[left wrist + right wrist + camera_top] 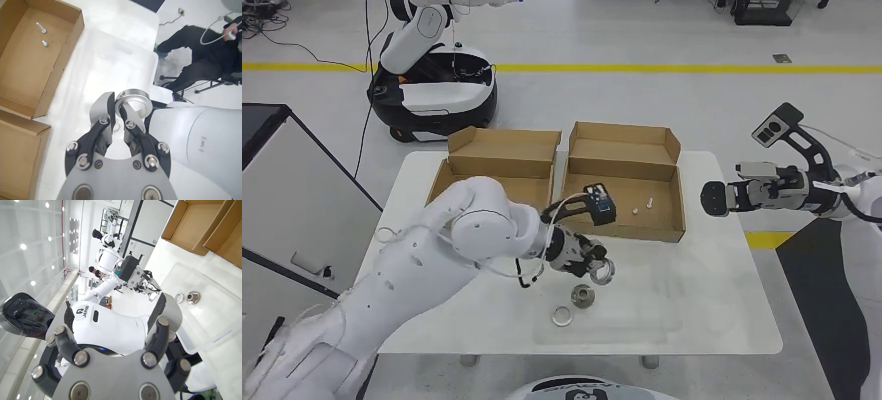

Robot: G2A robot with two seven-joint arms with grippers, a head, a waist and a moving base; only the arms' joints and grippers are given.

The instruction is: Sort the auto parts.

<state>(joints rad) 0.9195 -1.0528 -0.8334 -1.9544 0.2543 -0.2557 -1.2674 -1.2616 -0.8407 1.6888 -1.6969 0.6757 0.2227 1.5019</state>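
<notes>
No lettering or number can be read on the work things.

The brown open cardboard box (504, 150), the second brown open cardboard box (622, 142) beside it and the white table (712, 300) show plain, unprinted surfaces. The silver metal ring (147, 102), the flanged silver metal hub (583, 296) and the smaller silver metal ring (562, 317) carry no stamp or label that can be made out. The one sign-like marking is a yellow painted line (642, 68) running across the grey floor beyond the table; it bears no words.
</notes>
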